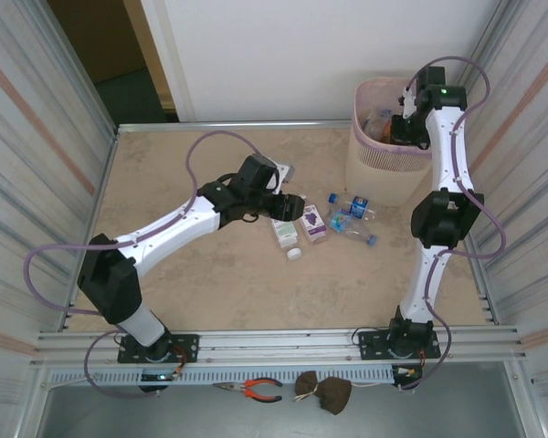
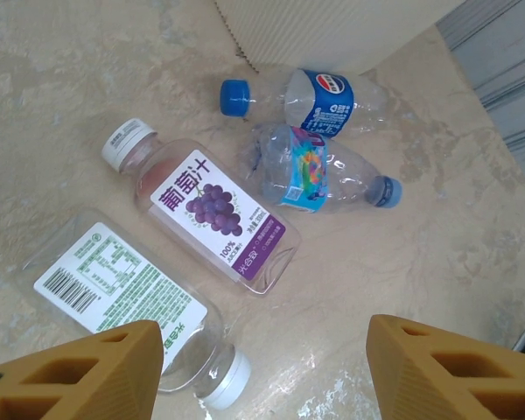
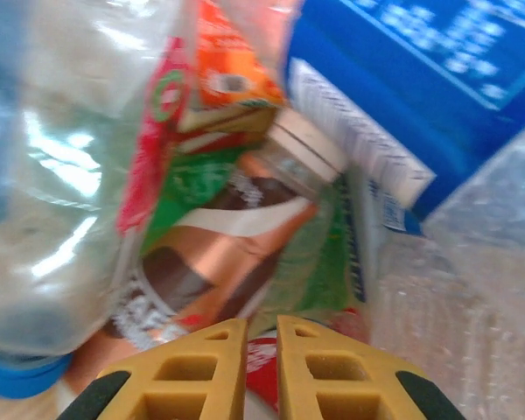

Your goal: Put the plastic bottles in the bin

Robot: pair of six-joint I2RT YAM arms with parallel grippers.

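Plastic bottles [image 1: 342, 222] lie in a loose cluster on the beige surface [image 1: 192, 292], just in front of the pink bin [image 1: 374, 169], which stands at the far right. The left wrist view shows four of them, all on their sides. There is a grape-juice bottle [image 2: 214, 219] with a white cap and purple label. Beside it lies a clear bottle with a white-and-green label [image 2: 122, 293]. A blue-labelled bottle [image 2: 322, 101] with a blue cap lies just beside the bin's ribbed base. A crumpled bottle with a colourful label [image 2: 306, 171] sits between that one and the grape juice.

The green-labelled bottle's white cap [image 1: 294, 254] sits at the near side of the cluster. The left fingers [image 2: 79, 376] hang over the near end of the group, spread wide with nothing between them.

Inside the bin more bottles are piled, among them a crushed clear bottle [image 3: 61, 175] and one with an orange-and-brown wrapper [image 3: 236, 201]. A blue cap [image 3: 17, 372] shows at the lower left. The right fingers [image 3: 206, 367] are nearly closed, pinching nothing, just above this pile. From overhead, the right arm [image 1: 447, 164] reaches over the bin's rim.

Red-handled pliers [image 1: 256, 390] and a brown cloth [image 1: 327, 392] lie below the arm bases.
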